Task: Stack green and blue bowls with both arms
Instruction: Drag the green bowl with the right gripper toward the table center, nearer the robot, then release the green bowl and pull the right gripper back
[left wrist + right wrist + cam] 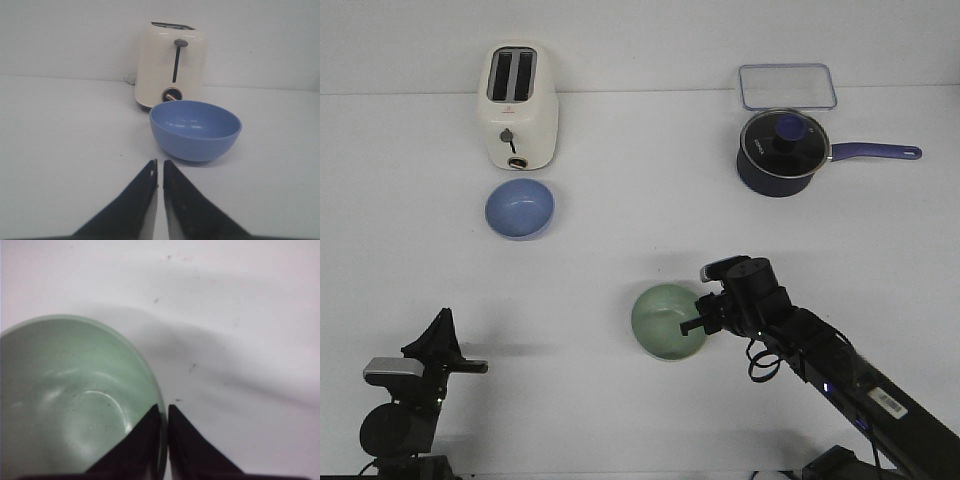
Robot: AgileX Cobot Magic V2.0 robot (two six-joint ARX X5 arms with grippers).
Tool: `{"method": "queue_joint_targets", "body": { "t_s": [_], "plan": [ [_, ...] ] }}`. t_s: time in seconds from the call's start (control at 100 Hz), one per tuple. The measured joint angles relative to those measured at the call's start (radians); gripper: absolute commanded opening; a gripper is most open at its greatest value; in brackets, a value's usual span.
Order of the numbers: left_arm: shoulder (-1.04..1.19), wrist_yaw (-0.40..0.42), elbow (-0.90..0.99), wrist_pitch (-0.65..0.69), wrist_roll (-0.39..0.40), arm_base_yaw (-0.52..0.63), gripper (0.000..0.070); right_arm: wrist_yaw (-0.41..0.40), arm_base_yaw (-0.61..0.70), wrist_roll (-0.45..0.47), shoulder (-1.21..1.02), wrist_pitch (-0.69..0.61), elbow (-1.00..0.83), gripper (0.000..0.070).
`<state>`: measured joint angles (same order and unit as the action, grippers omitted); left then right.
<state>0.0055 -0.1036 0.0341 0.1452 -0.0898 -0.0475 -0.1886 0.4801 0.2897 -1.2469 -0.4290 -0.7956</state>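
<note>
Green bowl (pixel 667 321) rim is pinched by right hand (pixel 699 318); left hand (pixel 160 172) clenched, empty; no legible writing.

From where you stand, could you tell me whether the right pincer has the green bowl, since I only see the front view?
Observer: The right pincer is shut on the green bowl's rim, one finger inside, one outside.
Operator: And is the left pincer open, please?
Observer: No, the left pincer is shut and empty, short of the blue bowl.
Operator: Is the blue bowl empty?
Observer: Yes, nothing lies inside it.
</note>
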Motion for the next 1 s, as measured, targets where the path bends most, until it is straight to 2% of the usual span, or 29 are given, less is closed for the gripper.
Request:
{"method": "queue_joint_targets", "body": {
  "t_s": [0.16, 0.23, 0.26, 0.35, 0.41, 0.51, 0.62, 0.79, 0.91, 1.0],
  "plan": [
    [0.000, 0.000, 0.000, 0.000, -0.107, 0.000, 0.0012, 0.011, 0.018, -0.001, -0.054, 0.005, 0.000, 0.0001],
    [0.000, 0.000, 0.000, 0.000, -0.151, 0.000, 0.0012, 0.011, 0.019, -0.002, -0.056, 0.016, 0.000, 0.0028],
    [0.000, 0.000, 0.000, 0.000, -0.172, 0.000, 0.0012, 0.010, 0.020, -0.002, -0.056, 0.018, 0.000, 0.0064],
    [0.000, 0.002, 0.000, 0.000, -0.253, 0.000, 0.0012, 0.007, 0.020, -0.005, -0.055, 0.018, 0.000, 0.0237],
    [0.000, 0.016, 0.000, 0.000, -0.319, 0.000, 0.0012, 0.006, 0.009, -0.005, -0.051, 0.014, 0.000, 0.0294],
    [0.000, 0.026, 0.001, 0.000, -0.420, 0.000, 0.0013, 0.006, -0.018, -0.006, -0.012, 0.010, 0.000, 0.0295],
    [0.002, 0.026, 0.013, -0.029, -0.475, 0.000, 0.0014, 0.006, -0.072, -0.021, 0.077, 0.009, 0.000, 0.0295],
    [0.066, 0.026, 0.119, -0.130, -0.497, 0.000, 0.0016, 0.010, -0.175, -0.043, 0.233, 0.017, 0.020, 0.0290],
    [0.193, 0.026, 0.237, -0.183, -0.493, 0.000, 0.0015, 0.033, -0.219, -0.047, 0.378, 0.110, 0.148, 0.0272],
    [0.340, 0.026, 0.330, -0.196, -0.460, 0.000, 0.0015, 0.036, -0.240, -0.047, 0.475, 0.161, 0.258, 0.0271]
  ]
}}
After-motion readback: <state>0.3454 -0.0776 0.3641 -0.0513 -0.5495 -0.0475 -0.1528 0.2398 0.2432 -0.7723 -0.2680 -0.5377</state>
